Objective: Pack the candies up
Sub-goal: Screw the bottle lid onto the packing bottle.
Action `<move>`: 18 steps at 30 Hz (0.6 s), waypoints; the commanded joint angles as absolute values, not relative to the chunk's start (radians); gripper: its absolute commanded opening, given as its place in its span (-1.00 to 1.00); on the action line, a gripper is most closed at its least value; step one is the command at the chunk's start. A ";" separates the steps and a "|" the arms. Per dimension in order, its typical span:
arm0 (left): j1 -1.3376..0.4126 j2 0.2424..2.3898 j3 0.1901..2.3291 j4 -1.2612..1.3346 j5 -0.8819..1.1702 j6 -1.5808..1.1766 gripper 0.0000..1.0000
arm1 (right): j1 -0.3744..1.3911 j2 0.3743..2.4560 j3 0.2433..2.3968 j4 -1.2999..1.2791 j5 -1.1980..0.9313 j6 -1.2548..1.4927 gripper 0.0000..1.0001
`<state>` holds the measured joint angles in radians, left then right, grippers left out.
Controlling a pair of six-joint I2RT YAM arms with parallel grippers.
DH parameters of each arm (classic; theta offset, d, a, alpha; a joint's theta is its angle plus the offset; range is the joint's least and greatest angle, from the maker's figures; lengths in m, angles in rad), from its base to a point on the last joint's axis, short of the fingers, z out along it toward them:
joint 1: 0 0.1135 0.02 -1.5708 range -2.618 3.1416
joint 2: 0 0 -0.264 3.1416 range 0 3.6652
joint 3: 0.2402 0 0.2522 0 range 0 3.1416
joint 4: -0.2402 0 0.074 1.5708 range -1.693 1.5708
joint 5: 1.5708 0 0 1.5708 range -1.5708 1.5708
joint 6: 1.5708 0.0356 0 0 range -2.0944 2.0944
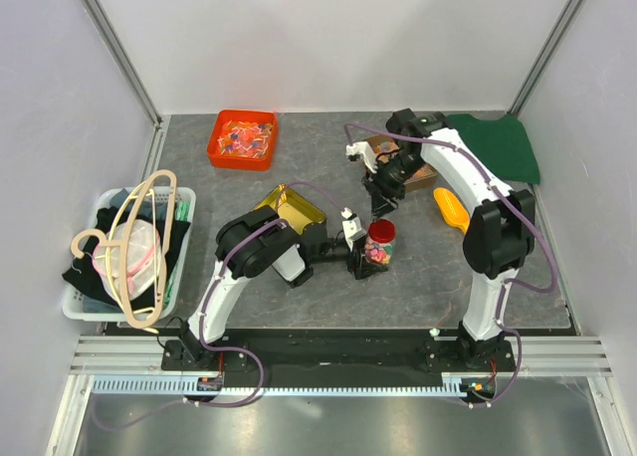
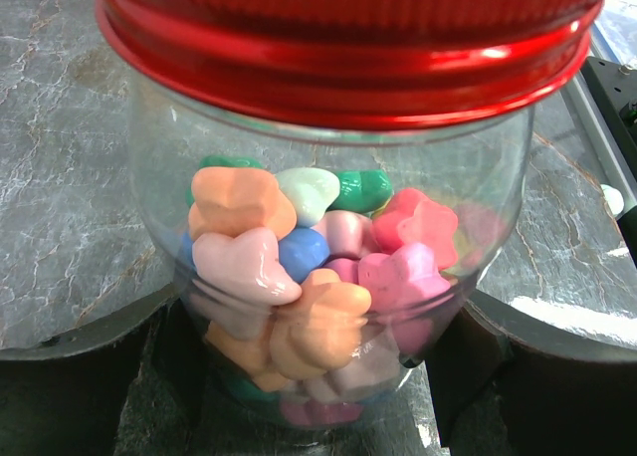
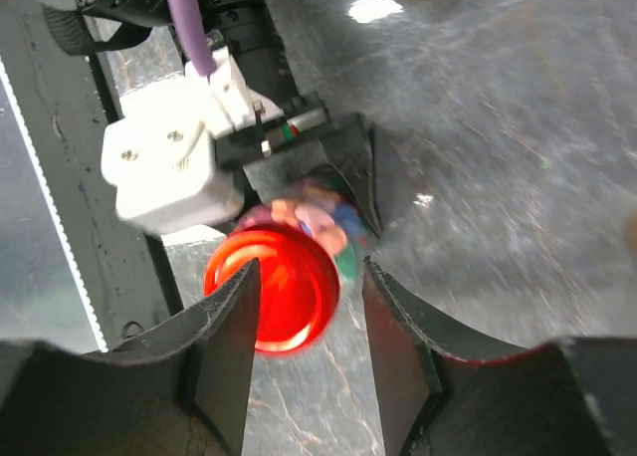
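**Status.** Judged near the end: the candies are in the jar and its red lid is on. Whether the lid is fully tight cannot be told. Judged left to do: lift the right hand clear and let go of the jar.

**Items, left to right**

1. White basket, far to the left of the left hand: dark and pink clothing with pale hangers on top.
2. Orange-red tray, beyond and left of the left hand: small red-pink wrapped sweets, not part of this pack.
3. Gold tin, just behind the left arm: contents not made out.
4. Left hand: fingers clamped on the lower sides of the jar, which stands upright on the worktop.
5. Jar, between the left hand's fingers: clear glass, roughly two-thirds full of chunky sweets in peach, pink, blue, green and white.
6. Right hand, above the lid: fingers apart, holding nothing, lid visible below the gap.
7. Brown tray, behind the right hand: mostly hidden by the arm, contents not legible.
8. Orange object, right of the right hand: not identified.
9. Green cloth, far right corner.
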<state>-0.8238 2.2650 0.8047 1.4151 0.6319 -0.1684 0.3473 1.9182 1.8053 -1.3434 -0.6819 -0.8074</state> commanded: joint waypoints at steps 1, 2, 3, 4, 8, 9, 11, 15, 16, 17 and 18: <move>-0.811 2.290 0.808 1.664 0.600 -0.204 -0.97 | 0.383 1.937 1.852 -1.370 -0.742 -0.819 0.06; -0.811 2.292 0.807 1.664 0.601 -0.204 -0.97 | 0.388 1.940 1.848 -1.370 -0.742 -0.821 0.06; -0.811 2.292 0.807 1.664 0.600 -0.204 -0.97 | 0.391 1.947 1.839 -1.370 -0.744 -0.824 0.06; -0.811 2.292 0.808 1.664 0.600 -0.204 -0.97 | 0.390 1.950 1.833 -1.370 -0.744 -0.825 0.06; -0.811 2.290 0.807 1.664 0.600 -0.204 -0.96 | 0.390 1.948 1.787 -1.367 -0.744 -0.841 -0.04; -0.810 2.292 0.807 1.664 0.600 -0.204 -0.97 | 0.390 1.944 1.766 -1.367 -0.744 -0.842 -0.08; -0.811 2.290 0.808 1.664 0.601 -0.206 -0.96 | 0.390 1.941 1.747 -1.367 -0.736 -0.848 -0.13; -0.811 2.292 0.807 1.664 0.600 -0.206 -0.97 | 0.376 1.925 1.715 -1.365 -0.736 -0.854 -0.19; -0.811 2.292 0.808 1.664 0.598 -0.206 -0.97 | 0.374 1.922 1.712 -1.365 -0.735 -0.854 -0.21; -0.811 2.292 0.808 1.664 0.598 -0.206 -0.96 | 0.371 1.918 1.709 -1.365 -0.732 -0.856 -0.25; -0.811 2.292 0.808 1.664 0.598 -0.206 -0.97 | 0.364 1.916 1.703 -1.365 -0.733 -0.857 -0.29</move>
<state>-0.8234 2.2650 0.8051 1.4151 0.6331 -0.1741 0.3759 1.9450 1.7359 -1.3270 -0.7330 -0.8219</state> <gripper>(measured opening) 0.784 0.390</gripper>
